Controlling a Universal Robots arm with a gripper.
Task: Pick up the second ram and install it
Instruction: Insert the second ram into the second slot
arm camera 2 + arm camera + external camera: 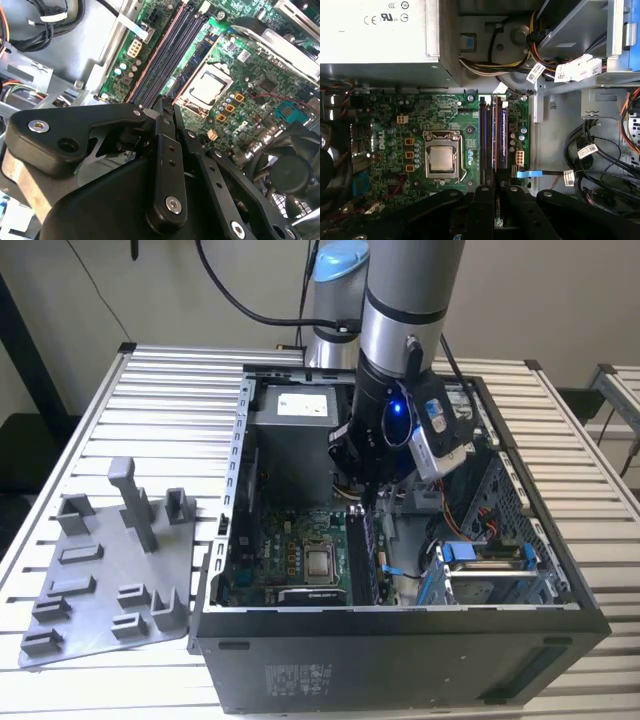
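Observation:
My gripper (367,502) hangs inside the open computer case, over the row of memory slots (488,140) on the green motherboard (445,107). In both wrist views its black fingers (482,200) are closed on a thin board. A thin greenish sliver shows in the slit between them; I cannot tell what it is. A narrow bluish stick (503,135) is held on edge in my fingertips, above the slots, seen as a dark strip (362,555) in the exterior view. Whether this is the second ram I cannot tell.
The processor socket (441,159) lies beside the slots. The power supply (295,405) fills the case's far end, with cable bundles (600,160) and a drive cage (490,570) on the exterior view's right. A grey parts holder (110,570) sits on the slatted table left of the case.

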